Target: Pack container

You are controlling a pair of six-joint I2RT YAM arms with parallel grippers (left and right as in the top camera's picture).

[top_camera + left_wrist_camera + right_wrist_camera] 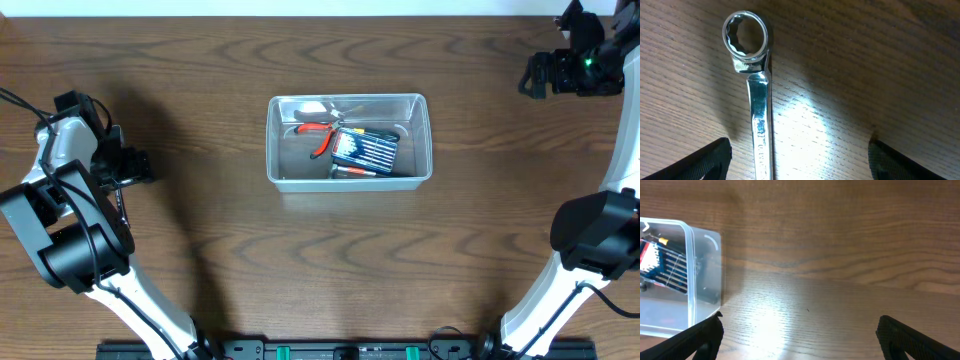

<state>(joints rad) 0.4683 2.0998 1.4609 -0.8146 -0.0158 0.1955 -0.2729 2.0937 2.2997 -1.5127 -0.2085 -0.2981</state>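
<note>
The clear plastic container (350, 183) stands at the table's middle. It holds red-handled pliers (318, 135) and a blue-and-black tool case (365, 150). A silver ring wrench (759, 100) lies flat on the wood, ring end away from me. My left gripper (800, 162) is open around its shaft, which lies nearer the left finger. In the overhead view the left gripper (135, 165) is at the far left and hides part of the wrench. My right gripper (535, 75) is open and empty at the far right; its wrist view (800, 340) shows bare wood and the container's corner (702, 265).
The wooden table runs to a pale back edge (300, 8). Both arm bases stand along the front edge, the left one (70, 240) and the right one (595, 235).
</note>
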